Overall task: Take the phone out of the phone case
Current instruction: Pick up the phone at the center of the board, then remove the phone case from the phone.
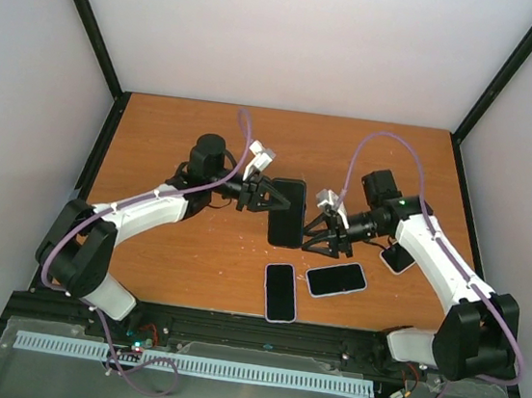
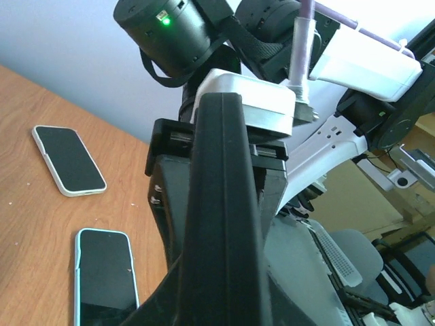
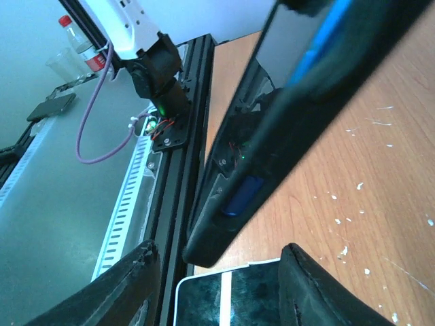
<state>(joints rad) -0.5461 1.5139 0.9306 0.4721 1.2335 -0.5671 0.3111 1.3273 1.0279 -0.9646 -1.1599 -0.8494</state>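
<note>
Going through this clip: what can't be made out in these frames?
- Whether the black phone sits in a case. It is too small in the top view, and both wrist views show only its dark edge and, in the right one, part of its glossy face, close and blurred.
- Whether the right gripper touches it. The two overlap in the top view, and the phone runs off the top edge of the right wrist view.
- The far-right phone. In the top view the right arm covers most of it.

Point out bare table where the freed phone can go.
Bare: the far strip of table behind both arms, and the near patch between the left arm and the nearest loose phone. Crowded: around the right end effector.
</note>
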